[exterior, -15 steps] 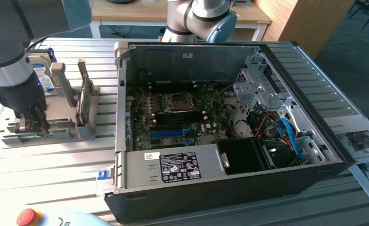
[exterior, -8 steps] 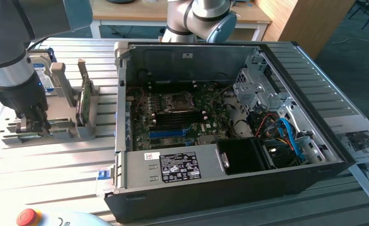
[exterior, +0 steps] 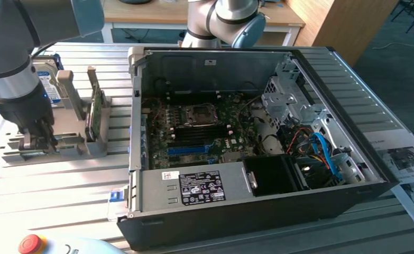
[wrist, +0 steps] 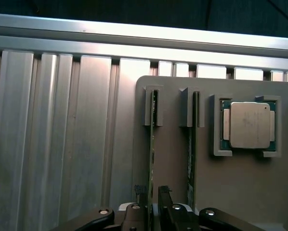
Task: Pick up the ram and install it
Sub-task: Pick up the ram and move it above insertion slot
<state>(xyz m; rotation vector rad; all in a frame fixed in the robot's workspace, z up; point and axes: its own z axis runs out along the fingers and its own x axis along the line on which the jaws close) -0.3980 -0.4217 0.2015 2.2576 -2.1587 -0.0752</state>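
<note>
Two thin green ram sticks stand on edge in slots of a grey holder (wrist: 173,159). My gripper (wrist: 152,192) is open and low over the holder, with one dark fingertip (wrist: 140,191) on each side of the nearer ram (wrist: 152,139). A small gap shows on both sides, and I cannot tell whether either pad touches it. The second ram stick (wrist: 192,144) stands in the neighbouring slot. In the exterior view my gripper (exterior: 36,138) reaches down into the holder (exterior: 69,148), at that view's left of the open computer case (exterior: 249,211).
A silver processor (wrist: 250,125) lies in a pocket of the holder beside the sticks. A larger green card (exterior: 94,114) stands on edge and a blue-labelled hard drive (exterior: 48,84) sits behind my arm. The motherboard (exterior: 192,127) lies inside the case. A red stop button (exterior: 30,242) is at the front.
</note>
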